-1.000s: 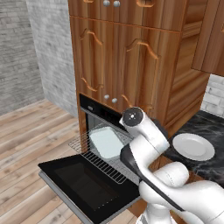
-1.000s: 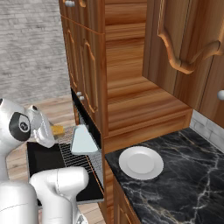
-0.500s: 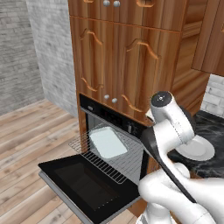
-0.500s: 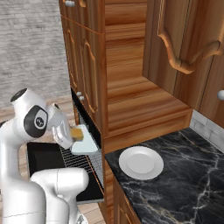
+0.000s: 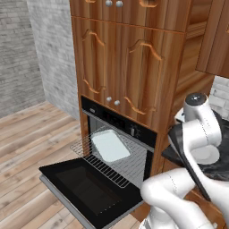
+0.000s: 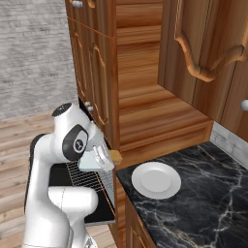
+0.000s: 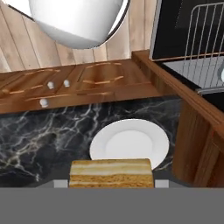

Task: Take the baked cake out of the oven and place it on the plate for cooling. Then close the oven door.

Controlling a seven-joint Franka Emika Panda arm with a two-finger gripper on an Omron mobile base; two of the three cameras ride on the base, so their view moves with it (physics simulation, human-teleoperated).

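So the biggest thing in the shot was the wood cabinetry (image 5: 134, 76), tall brown doors running floor to ceiling around the oven (image 5: 118, 143). The oven sat built into it, black, with its control strip along the top. The oven door (image 5: 89, 190) was hanging fully open, dropped flat like a shelf, dark glass facing up. Above it the wire rack (image 5: 114, 167) stuck partway out of the cavity, and a pale tray (image 5: 110, 145) was lying on it.

To the side of the oven was the black marble counter (image 6: 203, 203), and the plate (image 6: 156, 179) sat on it near the edge closest to the oven, round, plain white, nothing on it. In the hand view the plate (image 7: 129, 146) was right below and just past the gripper.

The gripper (image 6: 109, 157) was up at counter height, at the corner between the oven and the counter, and it was clamped on the baked cake (image 7: 112, 173). The cake was a little golden-orange block with a paler stripe through the side, held in the air just short of the plate, not touching it. From the right base view you could only catch a sliver of the cake (image 6: 115, 155) poking out past the hand.
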